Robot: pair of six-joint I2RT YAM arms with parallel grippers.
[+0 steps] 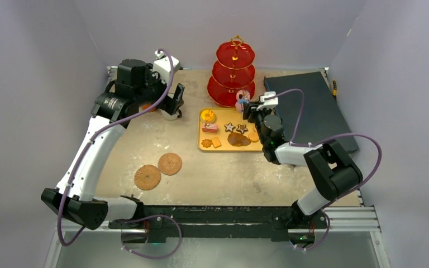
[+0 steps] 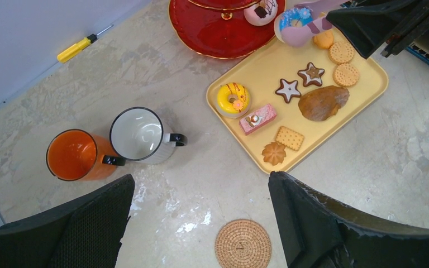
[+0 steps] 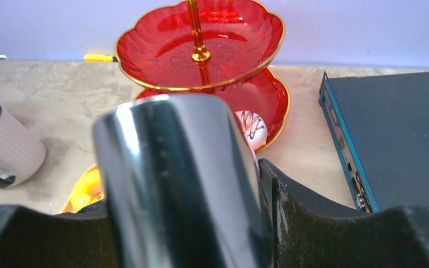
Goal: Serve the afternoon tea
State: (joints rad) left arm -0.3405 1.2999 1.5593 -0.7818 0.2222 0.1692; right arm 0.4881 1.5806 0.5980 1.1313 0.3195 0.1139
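Observation:
The red three-tier stand (image 1: 234, 72) with a gold handle stands at the back. One white-and-pink pastry (image 3: 254, 128) lies on its bottom tier. More pastries and biscuits lie on the yellow tray (image 1: 223, 114), among them a yellow doughnut (image 2: 233, 99) and star biscuits (image 2: 288, 89). My right gripper (image 1: 251, 111) is shut on the metal tongs (image 3: 179, 178). Their pink tips hold a blue-iced doughnut (image 2: 293, 17) by the stand's bottom tier. An orange mug (image 2: 75, 155) and a white mug (image 2: 139, 134) stand side by side to the left. My left gripper (image 2: 201, 178) hovers open above the table near them.
A dark blue box (image 1: 310, 109) lies right of the stand. Two woven coasters (image 1: 147, 177) (image 1: 170, 163) sit on the near left of the table. A yellow-handled screwdriver (image 2: 81, 47) lies by the back wall.

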